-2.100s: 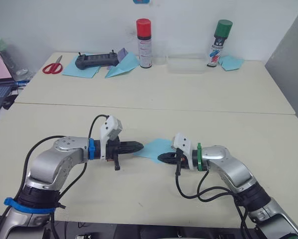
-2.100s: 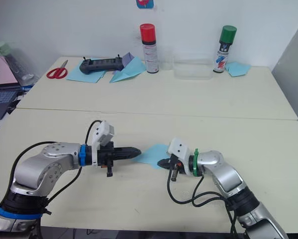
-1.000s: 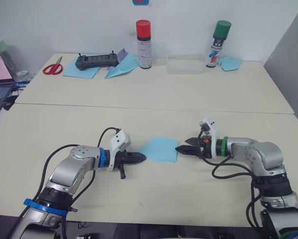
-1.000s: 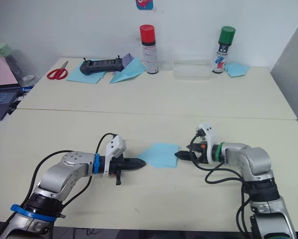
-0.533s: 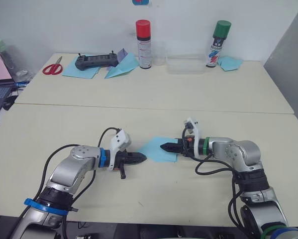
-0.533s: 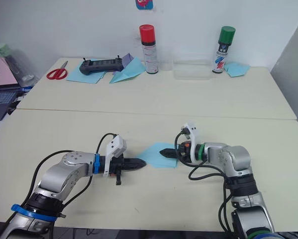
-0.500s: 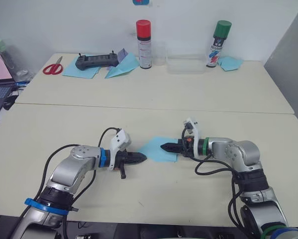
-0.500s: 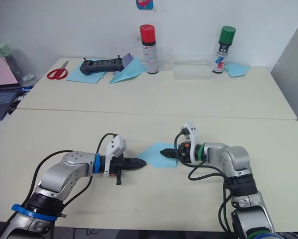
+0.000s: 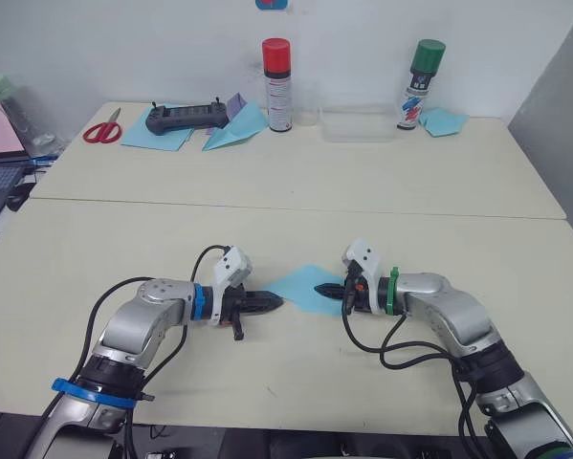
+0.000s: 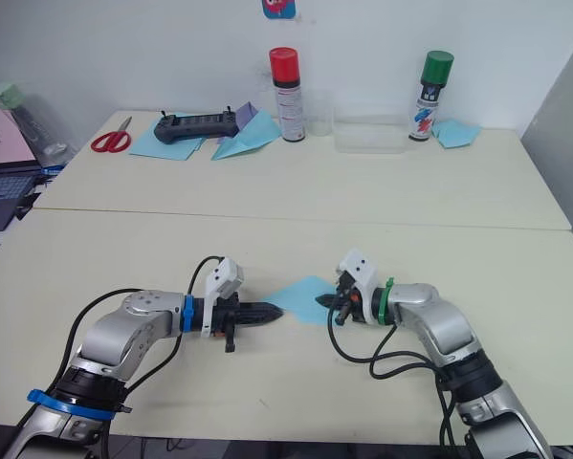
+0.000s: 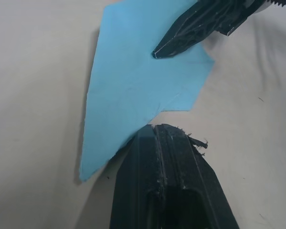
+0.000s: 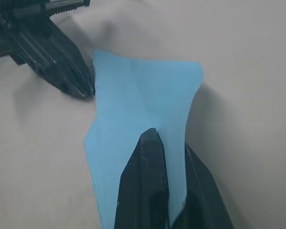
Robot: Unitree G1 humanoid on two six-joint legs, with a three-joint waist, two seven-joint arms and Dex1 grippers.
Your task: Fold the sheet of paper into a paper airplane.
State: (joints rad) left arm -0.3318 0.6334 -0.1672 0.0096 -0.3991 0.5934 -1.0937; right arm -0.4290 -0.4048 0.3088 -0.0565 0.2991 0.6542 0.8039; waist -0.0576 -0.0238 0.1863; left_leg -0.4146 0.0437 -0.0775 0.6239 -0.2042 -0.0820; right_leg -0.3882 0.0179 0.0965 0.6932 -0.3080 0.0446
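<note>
Sheet of paper (image 9: 303,289) lies on near table (image 9: 296,382), between my two pincers. My left gripper (image 9: 275,303) closed, empty, tip at sheet's left corner edge. My right gripper (image 12: 167,157) pinches sheet's right edge, one finger above, one below. Bare tabletop all round; spray cans (image 9: 276,84), scissors (image 9: 100,129) well apart on far table.

Light-blue sheet of paper (image 9: 300,288), black fingers (image 11: 163,157).
</note>
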